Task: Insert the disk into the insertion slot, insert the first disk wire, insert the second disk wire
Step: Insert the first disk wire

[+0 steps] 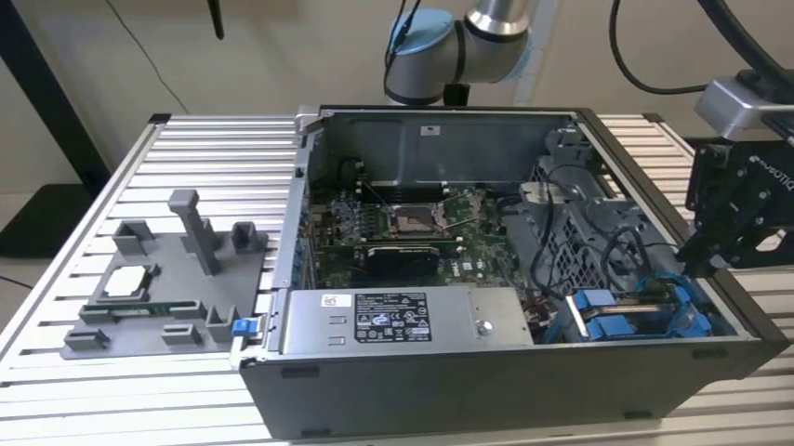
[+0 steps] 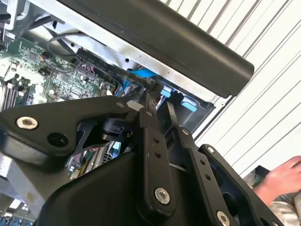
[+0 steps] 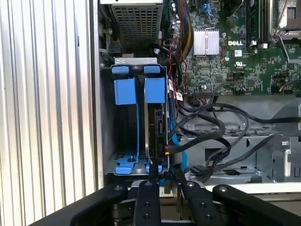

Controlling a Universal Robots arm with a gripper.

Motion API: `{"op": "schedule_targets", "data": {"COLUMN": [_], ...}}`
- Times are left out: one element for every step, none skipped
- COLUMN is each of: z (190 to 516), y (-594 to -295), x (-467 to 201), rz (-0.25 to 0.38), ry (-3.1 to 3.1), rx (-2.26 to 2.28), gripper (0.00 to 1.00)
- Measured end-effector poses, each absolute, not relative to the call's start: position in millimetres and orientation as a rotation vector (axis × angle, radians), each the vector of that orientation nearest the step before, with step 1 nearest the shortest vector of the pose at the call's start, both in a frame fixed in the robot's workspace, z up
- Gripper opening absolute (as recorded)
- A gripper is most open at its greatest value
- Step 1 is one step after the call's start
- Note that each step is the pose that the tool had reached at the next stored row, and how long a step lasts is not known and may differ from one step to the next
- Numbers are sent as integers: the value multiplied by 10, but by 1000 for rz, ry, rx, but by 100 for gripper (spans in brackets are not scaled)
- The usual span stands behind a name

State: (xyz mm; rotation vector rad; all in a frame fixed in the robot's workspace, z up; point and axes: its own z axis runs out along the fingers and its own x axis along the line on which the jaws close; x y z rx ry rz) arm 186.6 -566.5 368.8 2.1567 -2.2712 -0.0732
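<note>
The jaws of the gripper [image 3: 162, 170] stand narrowly parted, with nothing seen between them. Directly ahead, the disk [image 3: 157, 129] stands on edge in the insertion slot [image 3: 107, 141], long axis running away from the jaws.

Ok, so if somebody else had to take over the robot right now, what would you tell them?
The pincer hovers at the end of the disk. It grips nothing.
The disk stands edge-on in its blue carrier, inside the drive cage.
Done: the disk looks seated in its slot.
Left: the two wires. The black cables run beside the cage, and it cannot be seen whether either is plugged into the disk.
</note>
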Motion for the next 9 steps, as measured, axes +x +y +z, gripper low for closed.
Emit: {"op": "schedule_targets", "data": {"z": [3691, 3691, 3691, 3691, 3689, 3687, 3685, 3683, 3681], "y": [-5665, -5665, -5665, -5665, -5667, -5671, -5674, -5675, -5675], "x": [1876, 1887, 1895, 1900, 1903, 1905, 1907, 1908, 1909], "rz": [-76, -78, -82, -95, -112, -131, -154, -176, -194], "ry": [-2270, -2269, -2271, -2276, -2282, -2290, -2298, -2306, -2313], "rx": [2155, 2155, 2156, 2162, 2169, 2176, 2185, 2194, 2201], "gripper": [100, 100, 100, 100, 100, 100, 100, 100, 100]}}
